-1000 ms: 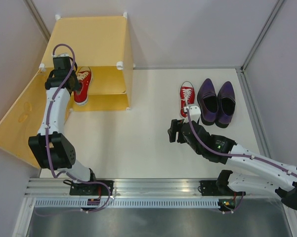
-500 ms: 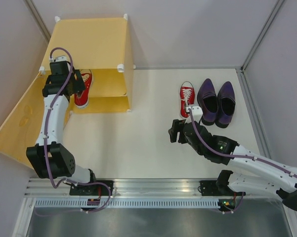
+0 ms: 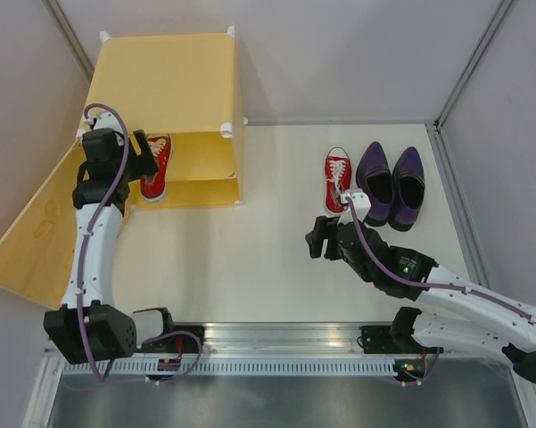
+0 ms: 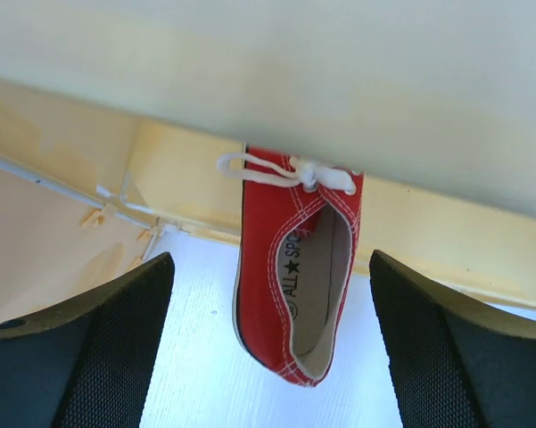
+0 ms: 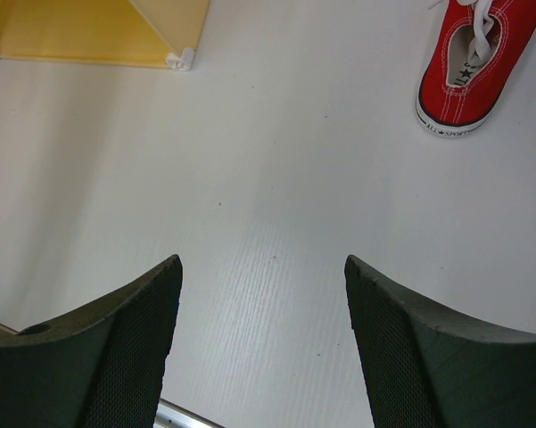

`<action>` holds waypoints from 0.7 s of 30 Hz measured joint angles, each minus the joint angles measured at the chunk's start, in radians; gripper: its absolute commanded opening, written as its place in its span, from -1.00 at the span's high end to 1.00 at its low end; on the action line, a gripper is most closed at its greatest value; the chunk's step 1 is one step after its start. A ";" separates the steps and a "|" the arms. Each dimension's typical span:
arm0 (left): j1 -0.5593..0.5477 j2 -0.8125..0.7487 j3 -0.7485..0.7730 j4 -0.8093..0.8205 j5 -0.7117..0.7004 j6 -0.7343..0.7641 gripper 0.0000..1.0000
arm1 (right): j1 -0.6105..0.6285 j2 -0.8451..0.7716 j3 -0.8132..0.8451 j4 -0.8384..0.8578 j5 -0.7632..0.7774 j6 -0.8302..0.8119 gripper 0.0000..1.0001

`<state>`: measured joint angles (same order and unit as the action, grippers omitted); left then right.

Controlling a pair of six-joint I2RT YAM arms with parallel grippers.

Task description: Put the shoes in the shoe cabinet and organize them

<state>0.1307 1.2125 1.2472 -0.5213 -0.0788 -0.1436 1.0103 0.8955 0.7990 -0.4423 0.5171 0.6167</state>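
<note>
One red sneaker (image 3: 153, 167) is lying toe-first on the upper shelf of the cabinet (image 3: 165, 80) at far left. The left hand (image 4: 266, 267) is held wide open before it, nothing gripped. The other sneaker (image 3: 337, 178) and the purple shoes (image 3: 391, 187) are set on the counter (image 3: 250, 250) at right. The right hand (image 5: 261, 267) is spread wide and empty nearby.

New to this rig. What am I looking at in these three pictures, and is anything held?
Two robot arms are bolted at the near edge of the table. One picture looks down on both; the other two come from wrist cameras, the dark shapes at the bottom being that arm's own fingers. The left claw is open at the yellow cabinet, either side of a red sneaker, not touching it. The right claw is open over the table. A second red sneaker and two purple shoes stand just beyond it. Nothing is held.
</note>
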 measured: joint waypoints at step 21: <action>0.000 -0.028 0.016 0.020 0.075 -0.011 -0.95 | 0.000 -0.030 -0.012 0.000 -0.003 -0.003 -0.55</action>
<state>0.1307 1.1843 1.2629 -0.5011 -0.0040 -0.1547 1.0103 0.8654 0.7872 -0.4427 0.5137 0.6132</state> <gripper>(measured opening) 0.972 0.778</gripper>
